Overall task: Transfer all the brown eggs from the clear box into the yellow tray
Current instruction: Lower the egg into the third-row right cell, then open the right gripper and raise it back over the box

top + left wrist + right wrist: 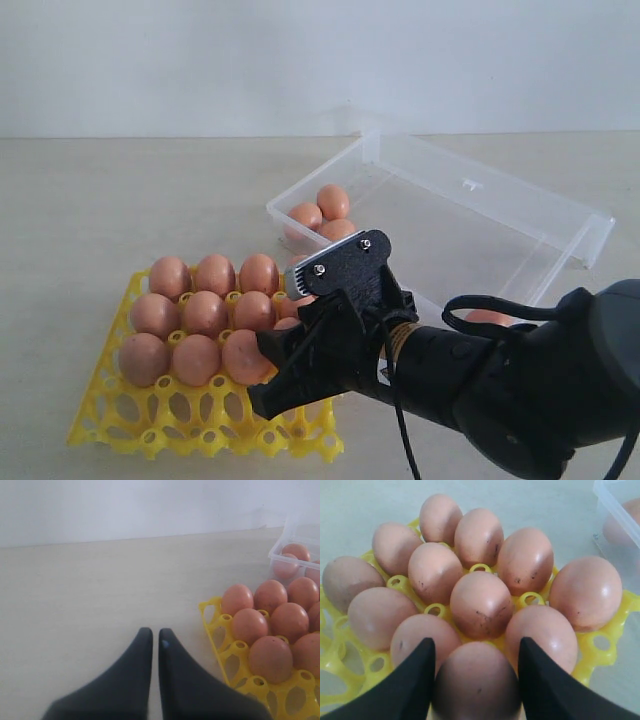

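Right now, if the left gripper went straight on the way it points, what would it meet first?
Probably nothing close: the left gripper points across bare table toward the far wall, and the yellow tray sits beside that line.

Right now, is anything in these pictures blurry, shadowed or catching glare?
Exterior view: soft, even light; the large clear plastic box nearly melts into the pale table. Left wrist view: the black left gripper looks soft-edged. Right wrist view: the pinkish-brown egg in the right gripper is shaded and blurred; a neighbouring egg shows glare.
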`<state>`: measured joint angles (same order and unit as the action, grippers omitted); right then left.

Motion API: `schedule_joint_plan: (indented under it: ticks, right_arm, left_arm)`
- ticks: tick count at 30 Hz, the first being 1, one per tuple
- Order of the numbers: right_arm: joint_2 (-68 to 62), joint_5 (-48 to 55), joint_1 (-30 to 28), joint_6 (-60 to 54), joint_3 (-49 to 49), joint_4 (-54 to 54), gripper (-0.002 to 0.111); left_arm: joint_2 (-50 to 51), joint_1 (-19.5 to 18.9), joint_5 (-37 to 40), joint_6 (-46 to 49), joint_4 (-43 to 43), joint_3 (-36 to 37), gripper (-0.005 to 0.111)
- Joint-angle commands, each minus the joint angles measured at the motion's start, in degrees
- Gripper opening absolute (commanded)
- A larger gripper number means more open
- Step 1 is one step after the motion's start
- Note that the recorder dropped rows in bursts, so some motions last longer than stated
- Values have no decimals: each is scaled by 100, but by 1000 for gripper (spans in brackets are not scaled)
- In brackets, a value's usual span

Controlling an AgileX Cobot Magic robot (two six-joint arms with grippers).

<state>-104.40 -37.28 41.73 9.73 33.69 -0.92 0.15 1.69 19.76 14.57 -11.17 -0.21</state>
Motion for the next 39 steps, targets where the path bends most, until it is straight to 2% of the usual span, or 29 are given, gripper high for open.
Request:
schedule_joint_plan:
  ticks: [1,5,13,21,27,34,37,39]
  right_arm:
    - [-7,-102,-3,-20,39,-11,38]
    - [-7,-102,-3,-20,39,-11,58]
    - [368,-98,-3,19,39,-11,58]
    - [1765,-175,-3,-100,100,-345,58]
    - [2546,-188,-3,-1683,108,-1534,58]
    - [2967,-455,-3,-3850,108,-1766,58]
    - [2897,-847,-3,-4104,264,-2695,58]
    - [2711,-820,-110,-4241,604,-3788,58]
  left_arm:
    - [-15,25,-24,8,8,21,4]
    - [-15,25,-24,8,8,21,4]
    - [-15,25,-24,8,8,21,4]
    - [-15,25,-24,8,8,21,4]
    - [-15,25,-24,8,8,21,4]
    - [-15,25,-24,8,8,21,4]
    - [-15,25,-24,8,8,21,4]
    - [-15,25,-24,8,8,21,4]
